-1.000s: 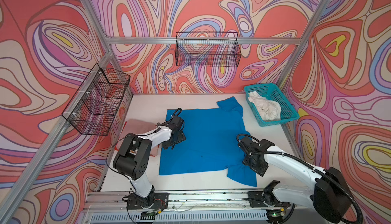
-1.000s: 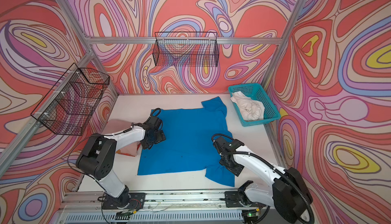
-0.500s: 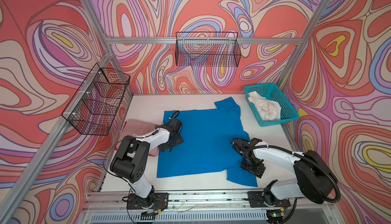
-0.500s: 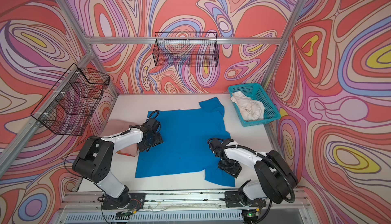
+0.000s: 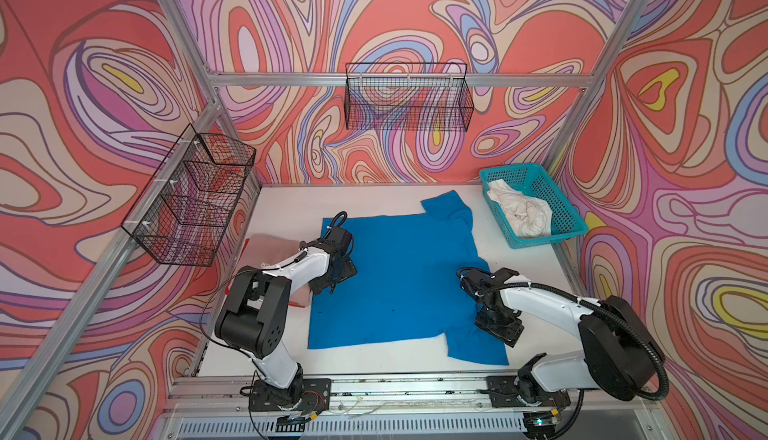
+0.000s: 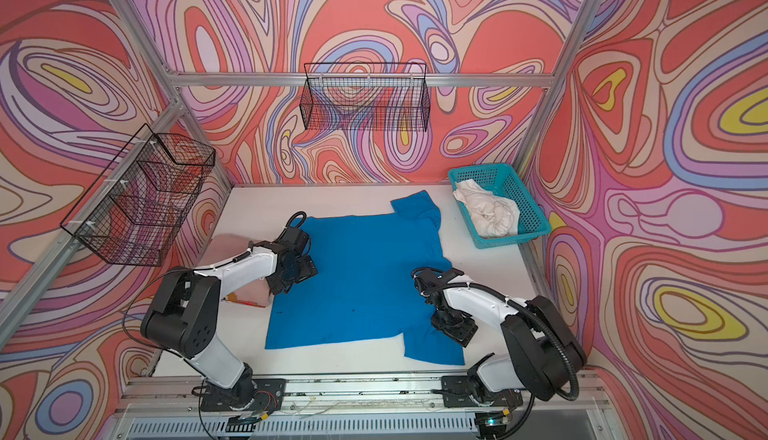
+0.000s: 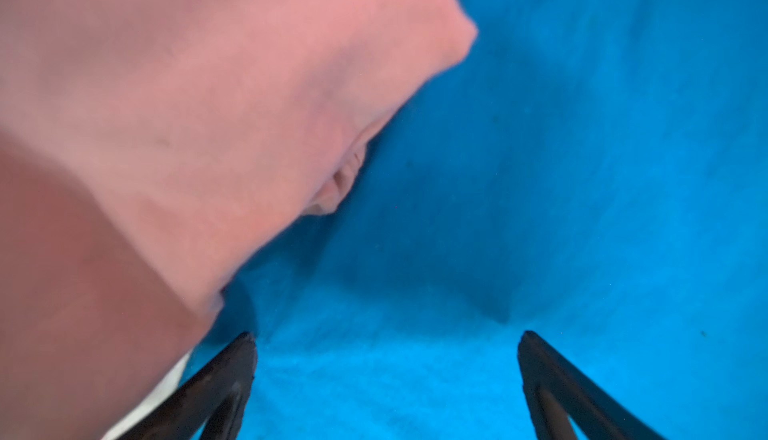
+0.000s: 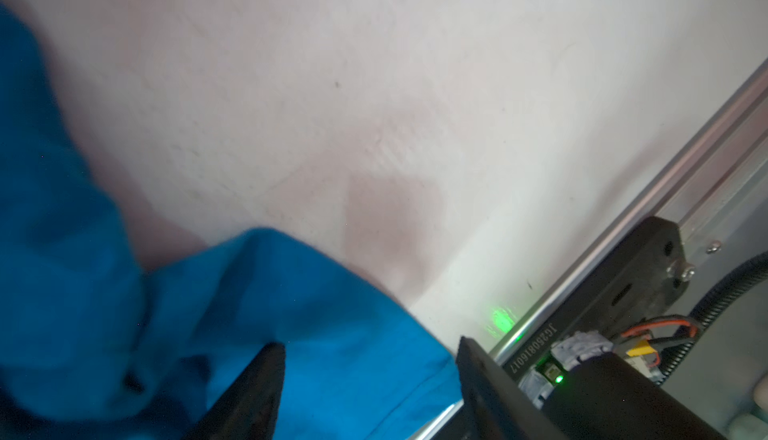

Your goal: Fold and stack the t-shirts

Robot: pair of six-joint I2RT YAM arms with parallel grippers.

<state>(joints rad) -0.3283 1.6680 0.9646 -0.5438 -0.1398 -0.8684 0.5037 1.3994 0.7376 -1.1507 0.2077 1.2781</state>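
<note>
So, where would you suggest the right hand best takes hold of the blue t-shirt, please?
I'd pinch the outer hem of the near sleeve, coming down from the front right. The blue t-shirt lies flat, so only an edge can be pinched; that sleeve juts out free, right under the open right hand, and its cloth is slightly rumpled.

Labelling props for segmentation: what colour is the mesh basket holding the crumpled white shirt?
Teal basket; it shows best in a top view.

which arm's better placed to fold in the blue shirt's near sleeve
Right: the right pincer hangs open over the bright blue cloth t-shirt's near sleeve; the left pincer is across it, by the pale pink shirt.
</note>
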